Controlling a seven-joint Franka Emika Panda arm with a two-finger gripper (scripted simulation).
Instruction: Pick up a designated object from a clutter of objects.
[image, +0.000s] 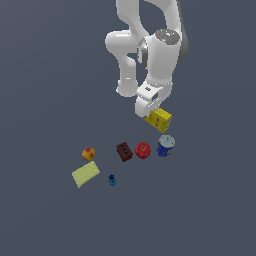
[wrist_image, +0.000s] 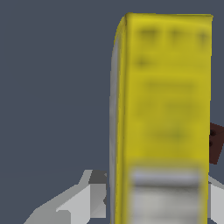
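The long yellow box (image: 159, 119) with a white-grey end sits between the fingers of my gripper (image: 153, 113), which is shut on it. The box hangs tilted just below the white hand, above and apart from the other items. In the wrist view the yellow box (wrist_image: 164, 113) fills most of the frame's right half, with grey fingers (wrist_image: 85, 199) on either side of its white-grey end. The clutter lies below in the exterior view: a blue-white can (image: 165, 145), a red round fruit (image: 142, 150) and a dark-brown block (image: 124, 151).
An orange-red fruit (image: 88, 154), a pale-yellow pad (image: 85, 174) and a tiny blue piece (image: 112, 179) lie toward the exterior view's left on the dark grey floor. The dark-brown block's edge (wrist_image: 215, 142) shows behind the box in the wrist view.
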